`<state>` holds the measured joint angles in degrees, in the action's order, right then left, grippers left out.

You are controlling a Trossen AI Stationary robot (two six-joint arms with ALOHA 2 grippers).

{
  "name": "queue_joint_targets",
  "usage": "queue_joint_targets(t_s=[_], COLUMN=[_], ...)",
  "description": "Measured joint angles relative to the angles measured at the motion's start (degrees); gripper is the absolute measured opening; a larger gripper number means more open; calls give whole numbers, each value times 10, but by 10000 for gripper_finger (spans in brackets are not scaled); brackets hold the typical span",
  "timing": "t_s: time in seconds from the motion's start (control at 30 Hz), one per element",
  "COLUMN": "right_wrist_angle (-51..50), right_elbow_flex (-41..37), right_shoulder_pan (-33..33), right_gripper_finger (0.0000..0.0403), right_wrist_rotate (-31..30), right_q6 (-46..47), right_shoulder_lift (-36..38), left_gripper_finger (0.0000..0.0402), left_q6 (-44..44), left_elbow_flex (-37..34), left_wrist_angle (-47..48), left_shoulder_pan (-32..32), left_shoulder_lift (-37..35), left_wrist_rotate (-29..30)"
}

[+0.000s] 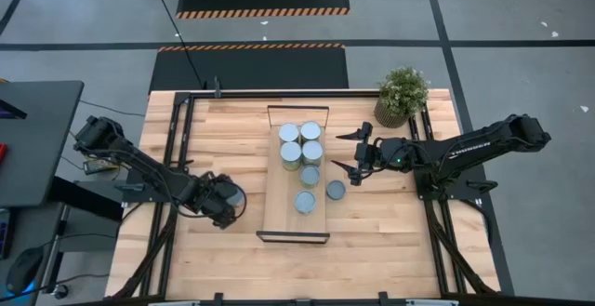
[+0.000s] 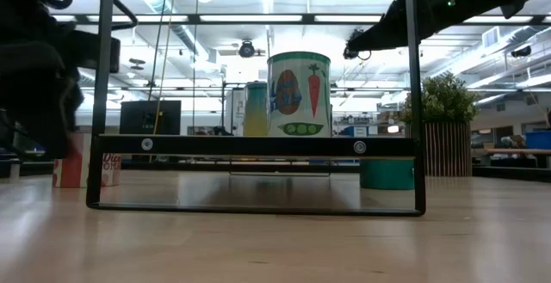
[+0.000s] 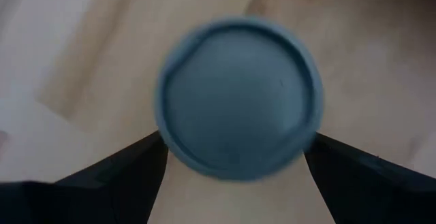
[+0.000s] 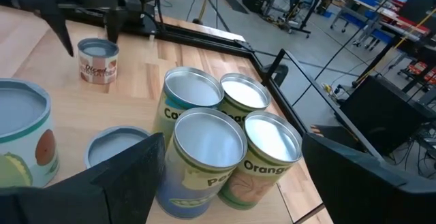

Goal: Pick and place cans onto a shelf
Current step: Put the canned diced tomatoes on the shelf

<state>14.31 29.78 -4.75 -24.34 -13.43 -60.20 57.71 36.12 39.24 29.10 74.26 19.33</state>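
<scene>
The shelf [image 1: 276, 208] lies mid-table with several cans on it: a tight cluster at its far end [image 1: 300, 142] and two singles [image 1: 310, 176], [image 1: 305, 201]. One can [image 1: 335, 192] stands on the table by the shelf's right side. Another can [image 1: 233, 196] stands on the table left of the shelf. My left gripper [image 1: 223, 206] is open above it, pointing down, a finger on either side of its top [image 3: 238, 98]. My right gripper [image 1: 357, 157] is open and empty, raised right of the shelf, facing the cluster [image 4: 225, 122].
A potted plant [image 1: 402, 95] stands at the far right corner. Black frame rails [image 1: 177, 148] run along the table's left and right sides. Bare tabletop lies toward the near edge [image 1: 297, 269].
</scene>
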Motion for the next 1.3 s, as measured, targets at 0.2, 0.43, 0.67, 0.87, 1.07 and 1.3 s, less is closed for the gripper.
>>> queue_joint_targets(t_s=[0.2, 0.43, 0.67, 0.87, 1.07, 1.3], right_wrist_angle=[-2, -3, -3, -6, -14, -11], right_elbow_flex=[0, 0, 0, 0, 0, 0], right_shoulder_pan=[0, 0, 0, 0, 0, 0], right_gripper_finger=[352, 352, 352, 352, 352, 352], right_wrist_rotate=[0, 0, 0, 0, 0, 0], right_q6=[4, 4, 4, 6, 13, 13], right_shoulder_lift=[0, 0, 0, 0, 0, 0], left_gripper_finger=[345, 345, 345, 320, 295, 296], left_q6=[-34, -61, -133, -148, -145, -147], left_elbow_flex=[-18, -20, -20, -20, -18, 41], left_wrist_angle=[-37, -67, -95, -135, -153, -101], left_shoulder_pan=[-1, -11, -31, -46, -46, -79], left_shoulder_lift=[0, 0, 25, 60, 64, 63], left_wrist_rotate=[63, 66, 45, 19, 18, 17])
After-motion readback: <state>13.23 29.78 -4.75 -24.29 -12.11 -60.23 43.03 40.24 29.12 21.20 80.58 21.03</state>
